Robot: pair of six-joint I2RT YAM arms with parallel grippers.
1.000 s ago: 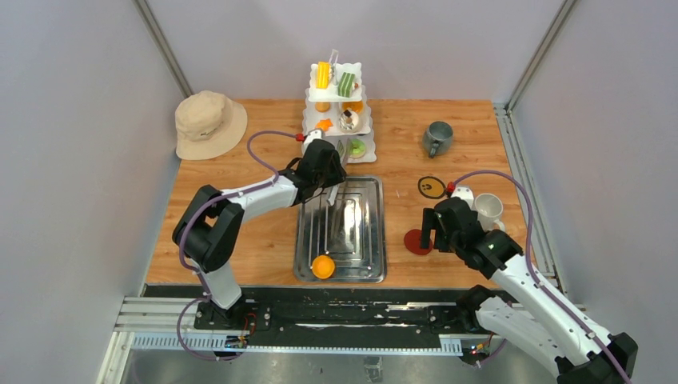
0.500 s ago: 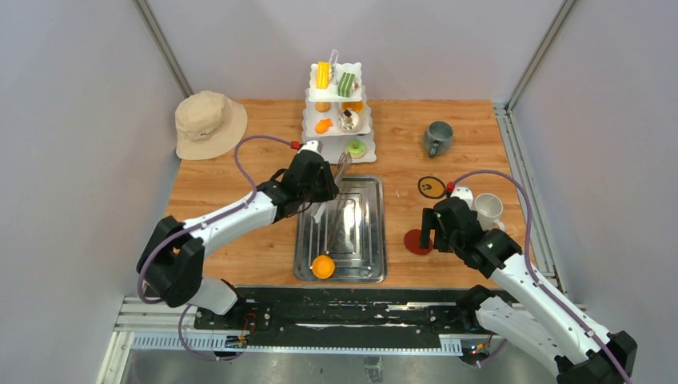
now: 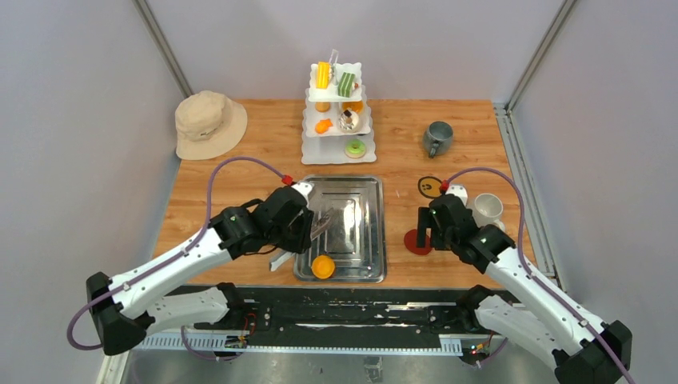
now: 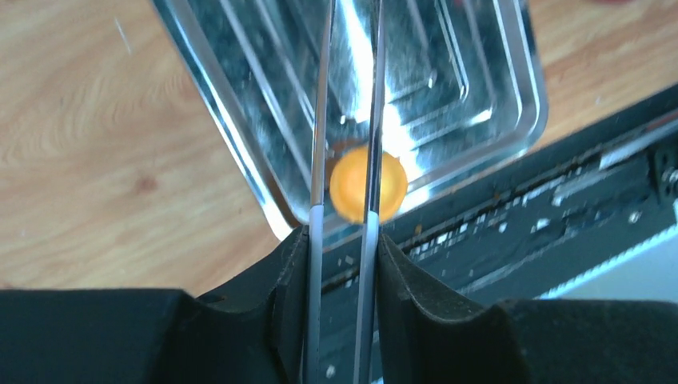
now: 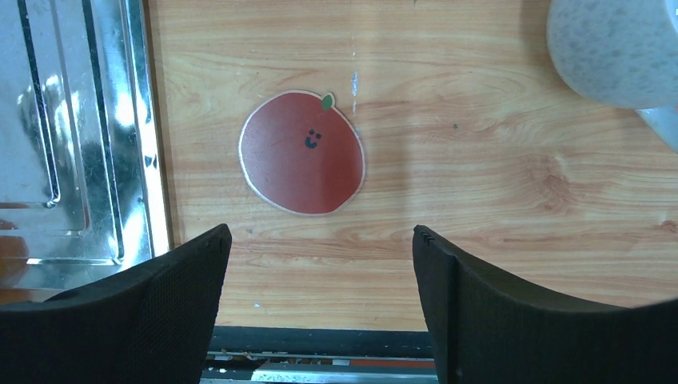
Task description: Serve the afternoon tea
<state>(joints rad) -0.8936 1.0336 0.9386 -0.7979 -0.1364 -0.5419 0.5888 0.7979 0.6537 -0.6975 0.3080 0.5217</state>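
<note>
"Which step are you on?"

"Fetching the orange pastry (image 4: pixel 350 186) from the tray's (image 4: pixel 448 72) near corner. My left gripper (image 4: pixel 342 240) is clamped narrow on the tongs (image 4: pixel 323 120). Next I'd lower them and pinch gently. My right gripper (image 5: pixel 320 264) hangs wide over the red coaster (image 5: pixel 302 152)."

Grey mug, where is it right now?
Overhead view: the grey mug stands far right on the table, right of the tiered stand and beyond the white mug.

The left jaws, gripping tongs (image 4: pixel 315 232), have drawn back toward 7 o'clock from the tiered stand (image 3: pixel 339 120) to the steel tray (image 3: pixel 364 200).
</note>
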